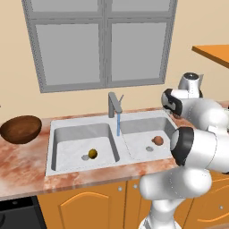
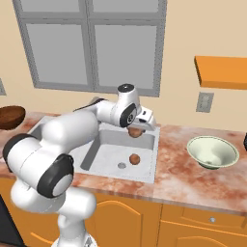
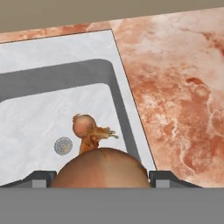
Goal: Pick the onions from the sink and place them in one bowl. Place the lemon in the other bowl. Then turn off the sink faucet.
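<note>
The gripper (image 2: 137,129) is pinching one onion (image 3: 99,168) above the sink (image 2: 149,164), apparently lifted clear; another onion (image 2: 134,158) is lying below.

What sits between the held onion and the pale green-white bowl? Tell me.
In the right base view, the onion in the gripper and the pale bowl are separated by the sink's right rim and bare marbled countertop.
</note>
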### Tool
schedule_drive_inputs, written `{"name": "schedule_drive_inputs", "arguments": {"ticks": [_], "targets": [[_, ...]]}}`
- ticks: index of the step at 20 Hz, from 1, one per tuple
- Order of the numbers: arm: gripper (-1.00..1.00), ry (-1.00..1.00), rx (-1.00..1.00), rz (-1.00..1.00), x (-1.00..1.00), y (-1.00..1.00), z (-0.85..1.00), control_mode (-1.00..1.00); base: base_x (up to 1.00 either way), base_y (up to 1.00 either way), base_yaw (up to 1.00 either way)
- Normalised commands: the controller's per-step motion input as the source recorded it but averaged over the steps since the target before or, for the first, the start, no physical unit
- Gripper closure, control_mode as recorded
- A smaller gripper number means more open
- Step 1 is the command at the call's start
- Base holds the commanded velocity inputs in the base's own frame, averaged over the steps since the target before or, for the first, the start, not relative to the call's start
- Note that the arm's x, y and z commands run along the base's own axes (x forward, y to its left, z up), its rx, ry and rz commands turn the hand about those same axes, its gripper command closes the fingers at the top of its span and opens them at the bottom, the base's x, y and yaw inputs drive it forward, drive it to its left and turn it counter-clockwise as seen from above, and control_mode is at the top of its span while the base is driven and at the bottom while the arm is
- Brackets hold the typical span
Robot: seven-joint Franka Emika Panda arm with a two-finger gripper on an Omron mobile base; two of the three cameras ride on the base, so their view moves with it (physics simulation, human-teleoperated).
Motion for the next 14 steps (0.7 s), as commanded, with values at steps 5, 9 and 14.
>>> {"name": "schedule_drive_inputs", "arguments": {"ticks": [5,9,14], "targets": [[1.0,0.0,0.0,-0.07,0.0,-0.48,0.01,-1.0,0.0,0.0,0.0],[1.0,-0.01,0.0,-0.01,0.0,-0.41,0.0,-1.0,0.0,0.0,0.0],[1.0,-0.03,0.0,0.0,0.0,-0.37,0.0,-1.0,0.0,0.0,0.0]]}}
